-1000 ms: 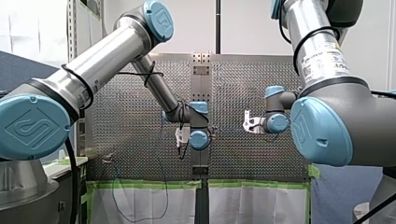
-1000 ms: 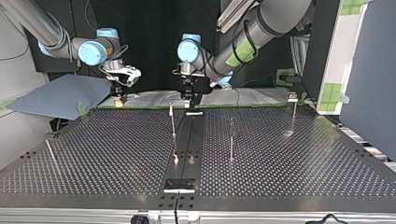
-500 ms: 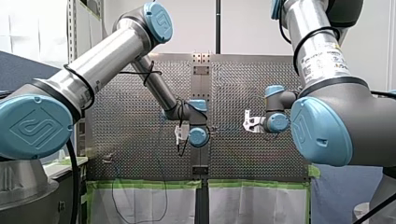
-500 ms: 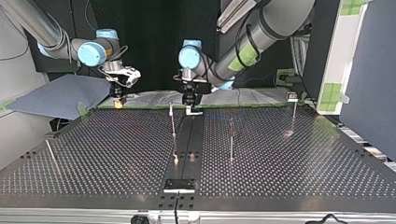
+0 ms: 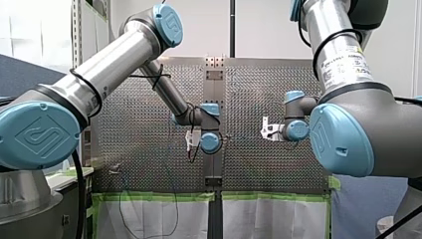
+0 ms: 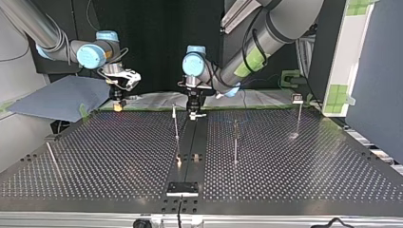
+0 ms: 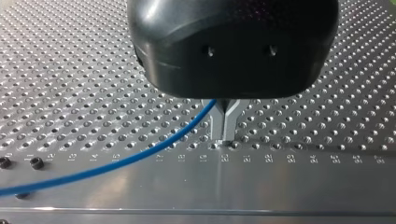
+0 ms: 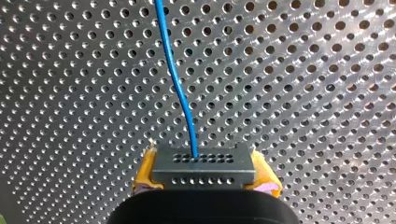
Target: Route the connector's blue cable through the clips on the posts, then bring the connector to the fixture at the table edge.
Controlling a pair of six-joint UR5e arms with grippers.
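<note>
Left end effector (image 7: 224, 136) shifted, seemingly pinching blue cable (image 7: 140, 157); right end effector (image 8: 204, 175) clamps connector (image 8: 204, 161).

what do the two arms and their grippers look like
Both my left arm and my right arm are silver tubes with grey joints and round blue caps, with black cables looped around them. My right arm carries a printed label. The left gripper has a rounded black body and grey metal fingers; the right gripper has yellow pads.

connector (image 8: 204, 169): grey block, two hole rows, clamped in right gripper (image 8: 204, 176). blue cable (image 8: 180, 88) exits top centre, curves ahead over desk (image 8: 303, 93).
</note>
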